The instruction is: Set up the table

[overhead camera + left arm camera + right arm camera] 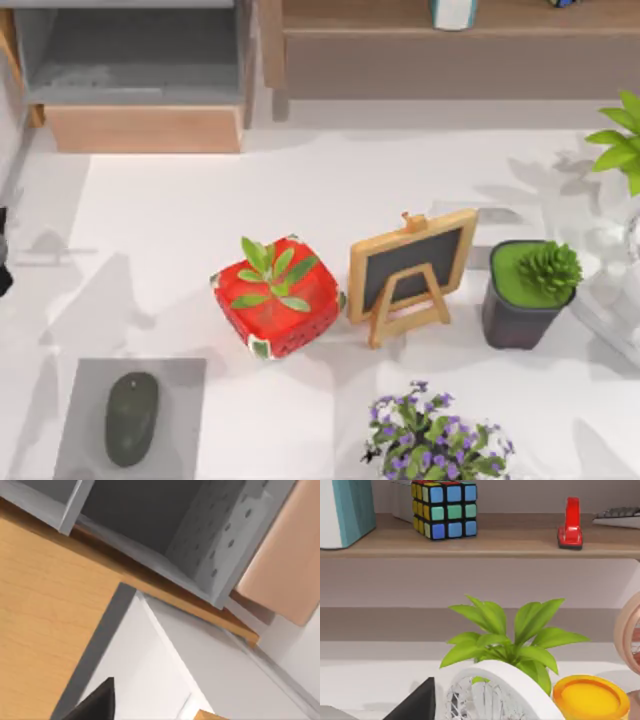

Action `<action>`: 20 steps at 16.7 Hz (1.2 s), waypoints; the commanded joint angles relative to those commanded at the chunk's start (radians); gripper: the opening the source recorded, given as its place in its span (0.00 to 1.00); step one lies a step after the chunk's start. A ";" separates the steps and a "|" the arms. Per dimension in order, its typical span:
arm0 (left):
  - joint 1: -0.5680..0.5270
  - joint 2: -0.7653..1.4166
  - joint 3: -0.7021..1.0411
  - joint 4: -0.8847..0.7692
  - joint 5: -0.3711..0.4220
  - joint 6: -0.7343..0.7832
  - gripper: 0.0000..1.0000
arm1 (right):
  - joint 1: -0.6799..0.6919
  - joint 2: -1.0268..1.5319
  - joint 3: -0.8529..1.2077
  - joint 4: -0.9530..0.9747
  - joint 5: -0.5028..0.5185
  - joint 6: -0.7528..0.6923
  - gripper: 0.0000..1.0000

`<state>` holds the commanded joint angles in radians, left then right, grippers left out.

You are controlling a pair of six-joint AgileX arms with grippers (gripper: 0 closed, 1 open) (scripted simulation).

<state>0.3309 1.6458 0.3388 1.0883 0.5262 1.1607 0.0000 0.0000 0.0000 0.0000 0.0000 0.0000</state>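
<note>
Setup looks barely begun: the smooth white worktop (170,215) spreads under everything, with the wood-and-grey shelf (140,80) behind. Next comes choosing a piece, perhaps the framed chalkboard (412,270), glossy red pot (277,310) or matte mouse (131,418); whether either arm's jaws are open I cannot tell

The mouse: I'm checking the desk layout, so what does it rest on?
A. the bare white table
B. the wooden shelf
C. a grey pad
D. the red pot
C: in the top view the dark mouse lies on the grey pad on the table.
</note>
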 joint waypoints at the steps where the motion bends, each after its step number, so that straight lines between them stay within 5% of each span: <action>1: 0.049 0.043 -0.011 0.077 0.018 0.069 1.00 | 0.000 0.000 0.000 0.000 0.000 0.000 1.00; 9: 0.313 0.313 0.038 0.469 0.073 0.411 1.00 | 0.000 0.000 0.000 0.000 0.000 0.000 1.00; 20: 0.288 0.353 0.114 0.449 0.035 0.427 1.00 | 0.000 0.000 0.000 0.000 0.000 0.000 1.00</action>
<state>0.6188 1.9987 0.4531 1.5369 0.5611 1.5881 0.0000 0.0000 0.0000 0.0000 0.0000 0.0000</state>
